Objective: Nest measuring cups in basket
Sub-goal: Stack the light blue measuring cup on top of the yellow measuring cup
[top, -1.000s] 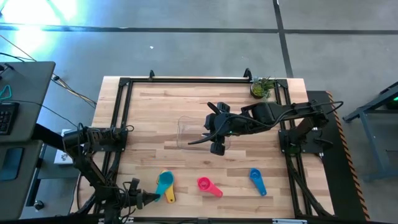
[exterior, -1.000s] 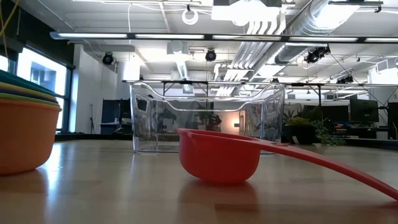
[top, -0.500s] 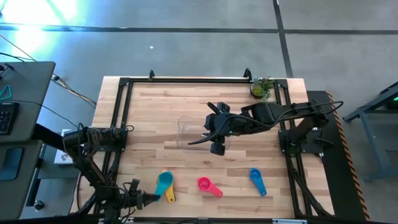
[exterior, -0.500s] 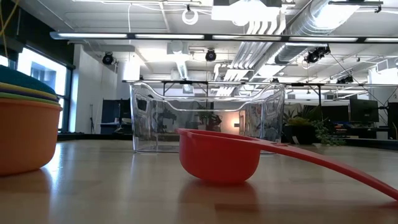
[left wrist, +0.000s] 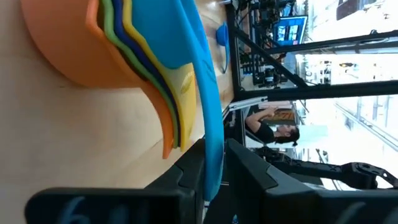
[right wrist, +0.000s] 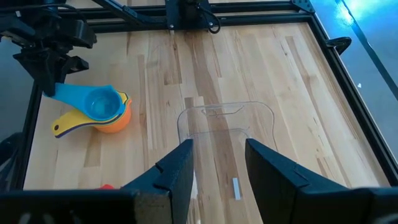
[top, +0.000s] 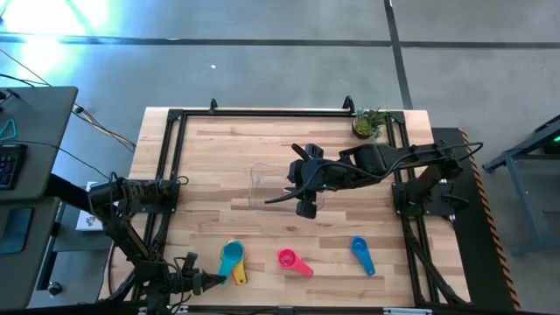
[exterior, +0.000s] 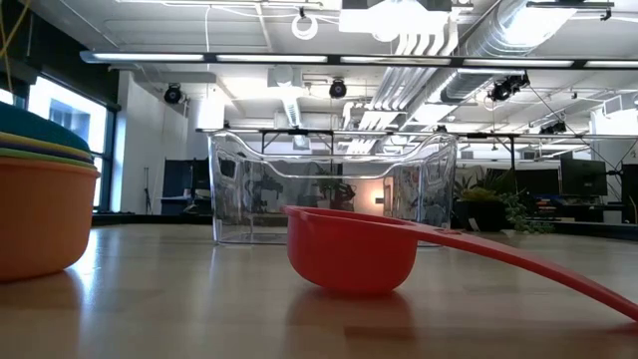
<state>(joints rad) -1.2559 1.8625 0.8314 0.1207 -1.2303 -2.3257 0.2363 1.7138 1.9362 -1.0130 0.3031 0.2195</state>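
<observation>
A stack of nested measuring cups (top: 231,257) stands near the table's near left corner, orange-yellow at the bottom and teal on top (left wrist: 155,37). My left gripper (left wrist: 214,180) reaches in level from the left, its fingers slightly apart on either side of the teal cup's handle. A pink-red cup (top: 289,259) and a blue cup (top: 360,252) lie alone along the near edge. The clear basket (top: 267,188) stands mid-table. My right gripper (right wrist: 217,174) hangs open above the basket's right part, holding nothing. My left gripper has one finger (left wrist: 189,171) on each side of the teal cup's handle (left wrist: 211,143), near the handle's free end. A thin dark gap shows beside one finger; whether the other touches the handle, I cannot tell. The teal cup sits nested in the stack on the table.
A small potted plant (top: 367,124) stands at the far right corner. A black frame (top: 262,112) runs round the tabletop. Bare wood lies between the basket and the cups along the near edge.
In the low view the teal cup on top of the stack has shifted slightly and now sits a little higher and rounder over the orange one. Both arms have kept their places.
</observation>
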